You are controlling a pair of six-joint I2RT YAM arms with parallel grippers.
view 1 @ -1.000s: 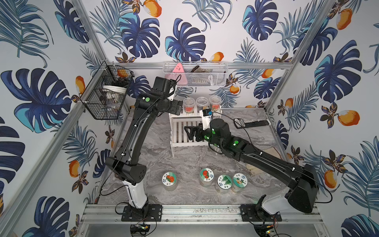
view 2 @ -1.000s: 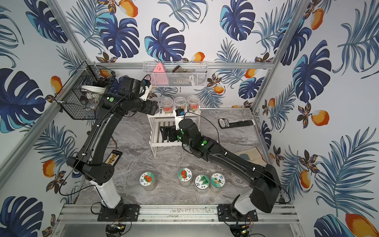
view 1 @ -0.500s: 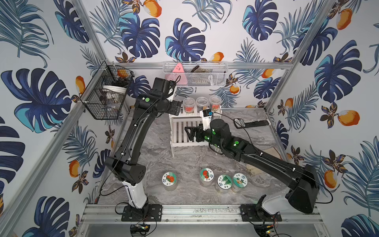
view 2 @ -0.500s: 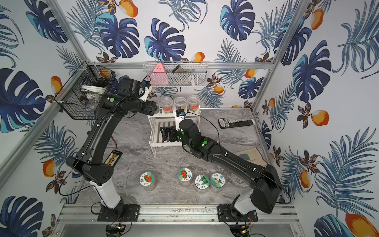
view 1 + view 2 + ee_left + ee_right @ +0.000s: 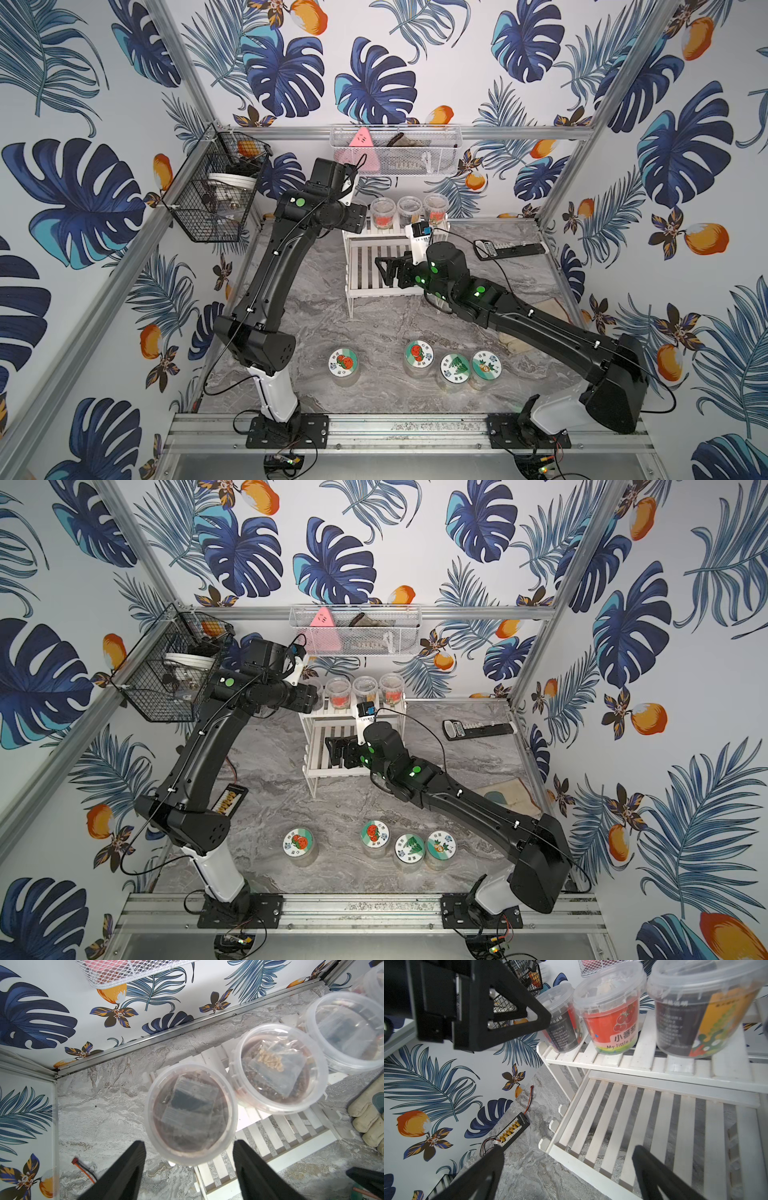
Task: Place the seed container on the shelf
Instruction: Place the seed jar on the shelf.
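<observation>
As no arm's moved in 1s, I read seed container (image 5: 191, 1109) as parked on shelf (image 5: 365, 266), upper centre in a top view. Left tool (image 5: 189, 1142) open above it, grip empty. Right tool (image 5: 568, 1150) spread.

Row of seed containers (image 5: 409, 208) on upper tier of shelf (image 5: 365, 266)

The grey marbled tabletop (image 5: 374, 332) carries the white slatted shelf (image 5: 361, 270) toward its back, with a black bar-shaped device (image 5: 509, 250) and a beige glove (image 5: 509, 796) to one side and a connector board (image 5: 230, 802) to the other. Four lidded jars (image 5: 419, 354) with picture labels stand near the front edge. Clear seed containers (image 5: 409, 206) stand side by side on the shelf's upper tier.
</observation>
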